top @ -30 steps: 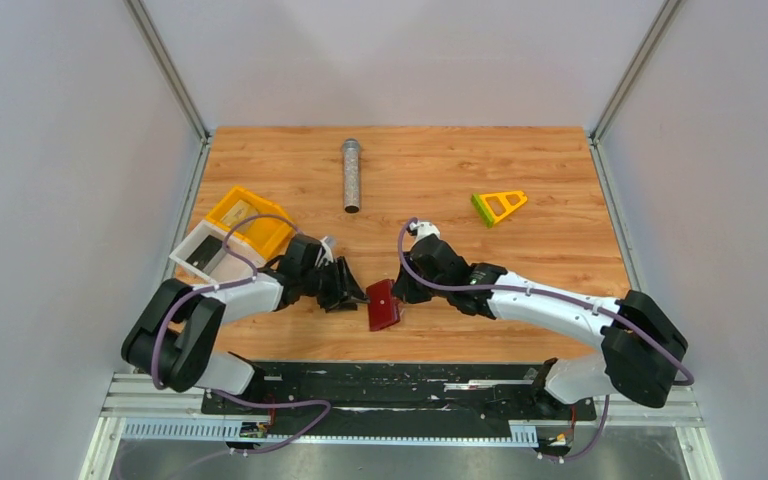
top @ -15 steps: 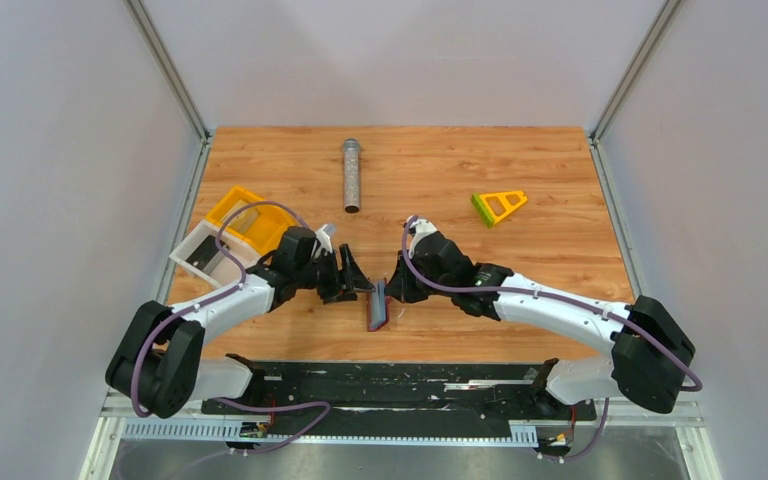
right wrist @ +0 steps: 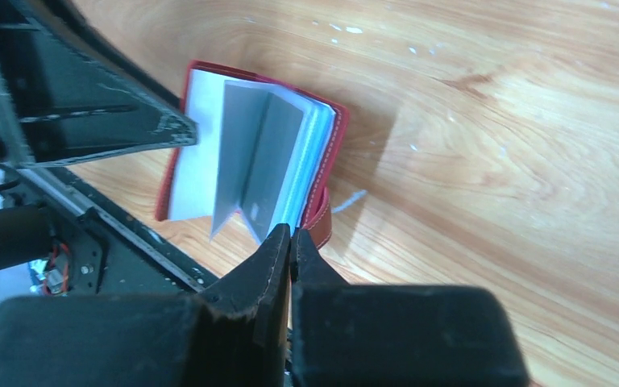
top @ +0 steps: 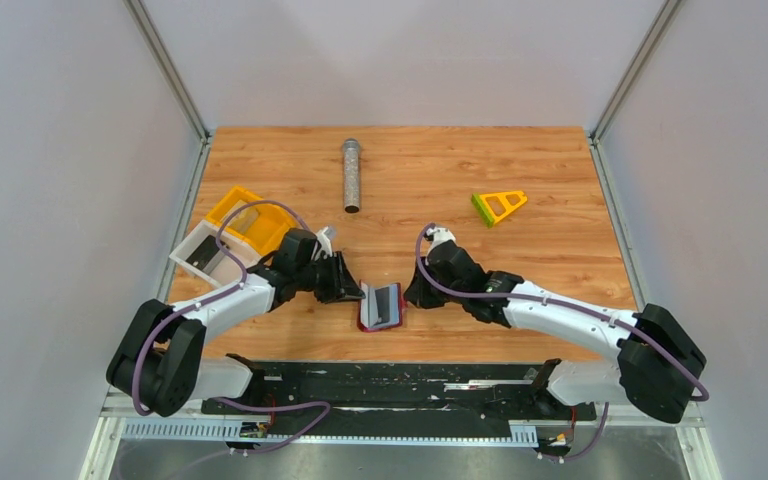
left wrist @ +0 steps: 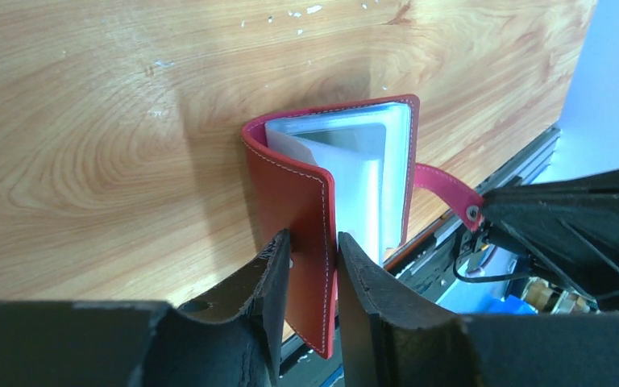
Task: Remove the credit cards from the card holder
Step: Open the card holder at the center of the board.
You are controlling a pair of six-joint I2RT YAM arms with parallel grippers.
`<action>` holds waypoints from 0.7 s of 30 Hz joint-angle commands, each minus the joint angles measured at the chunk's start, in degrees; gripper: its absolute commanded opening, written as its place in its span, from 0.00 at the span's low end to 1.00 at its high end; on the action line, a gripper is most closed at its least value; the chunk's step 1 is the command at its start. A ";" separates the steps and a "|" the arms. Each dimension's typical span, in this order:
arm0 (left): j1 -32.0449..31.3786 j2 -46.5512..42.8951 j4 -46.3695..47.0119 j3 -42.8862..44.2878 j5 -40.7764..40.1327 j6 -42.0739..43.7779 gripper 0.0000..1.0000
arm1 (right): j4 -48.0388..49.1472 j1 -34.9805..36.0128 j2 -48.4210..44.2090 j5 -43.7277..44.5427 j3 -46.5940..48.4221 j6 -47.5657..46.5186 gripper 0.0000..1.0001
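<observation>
The dark-red card holder (top: 381, 306) stands open between my two grippers near the table's front edge. My left gripper (top: 357, 292) is closing on its left cover (left wrist: 290, 177); both black fingers (left wrist: 355, 266) straddle the leather. My right gripper (top: 412, 296) is shut on the holder's snap tab (left wrist: 451, 189), its tips (right wrist: 290, 234) closed at the holder's lower corner. Light blue-grey pocket leaves (right wrist: 258, 161) fan out inside. I cannot single out any credit cards among the leaves.
A yellow tray (top: 222, 212) and a white tray (top: 182, 262) sit behind my left arm, a dark flat piece in the white one. A metal cylinder (top: 351, 175) lies at the back, a yellow-green triangular piece (top: 498, 206) at the right. A black rail (top: 390, 375) runs along the near edge.
The holder went from closed and edge-on to spread open. My left gripper rose a little and began closing on the left cover. My right gripper pulled the tab to the right.
</observation>
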 commanded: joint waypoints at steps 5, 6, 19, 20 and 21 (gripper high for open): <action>-0.31 1.39 -3.08 0.55 -2.90 3.75 0.27 | -2.52 -1.81 -1.69 3.49 -2.33 1.14 0.03; -0.31 1.68 -2.95 0.47 -2.55 3.61 0.23 | -3.89 -2.34 -1.45 3.42 -1.82 1.53 0.08; -0.31 1.89 -0.51 -1.18 -1.87 1.53 0.16 | -14.64 -3.43 0.27 -3.80 9.84 4.04 0.37; -0.31 1.94 -0.39 -1.30 -1.86 1.51 0.16 | -14.05 -3.43 0.76 -4.24 9.73 3.97 0.40; -0.31 2.04 -0.26 -1.42 -1.91 1.51 0.17 | -13.49 -3.43 1.42 -4.57 9.64 3.91 0.44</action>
